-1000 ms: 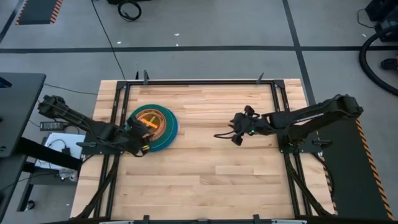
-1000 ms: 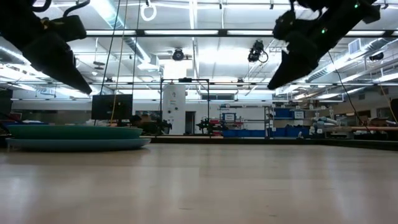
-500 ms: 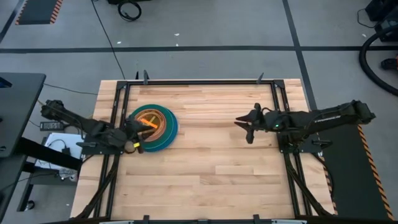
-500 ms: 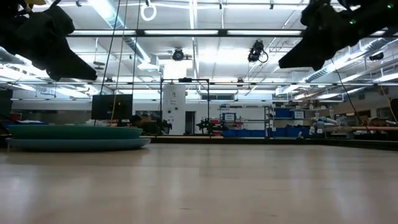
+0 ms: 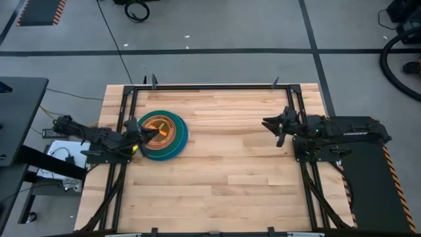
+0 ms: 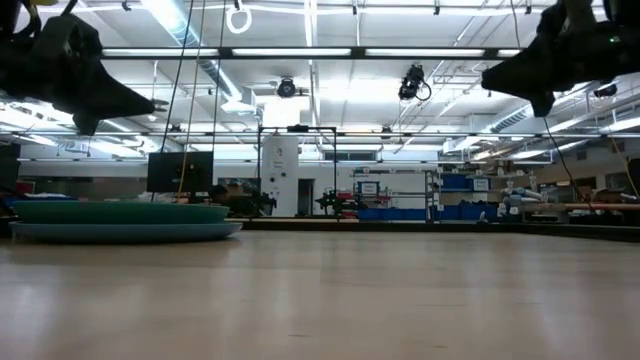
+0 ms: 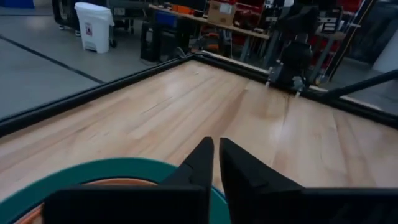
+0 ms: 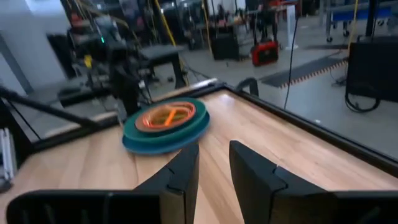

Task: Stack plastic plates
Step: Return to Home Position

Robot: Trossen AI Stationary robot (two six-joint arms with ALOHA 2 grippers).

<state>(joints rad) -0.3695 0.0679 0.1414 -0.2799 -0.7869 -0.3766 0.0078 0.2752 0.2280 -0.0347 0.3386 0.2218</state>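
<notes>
Table (image 5: 223, 184): a light wooden top is being bounded by a black frame (image 5: 217, 86).
Plates (image 5: 162, 135): all are resting as one stack on the table's left half, near the left rail.
Stack order: an orange plate (image 5: 164, 128) is being shown uppermost at the centre. A brown ring is being shown around it. A teal plate (image 6: 120, 212) is being supported by a blue plate (image 6: 125, 231) at the bottom. The small plates under the orange one cannot be told apart.
Left gripper (image 5: 148, 133): it is being held just above the stack's left edge and pointed toward the table's centre. The plates are not being touched by it.
Left fingers (image 7: 200, 158): they are being held almost together, with only a thin slit between the tips. Nothing is being gripped.
Right gripper (image 5: 270, 123): it is being held above the table's right half, near the right rail. It is well apart from the plates and is being pointed toward them.
Right fingers (image 8: 184, 171): they are being held narrowly apart. Nothing is being gripped.
Room: benches and shelving (image 6: 400, 195) are being lit by ceiling lights beyond the table.
</notes>
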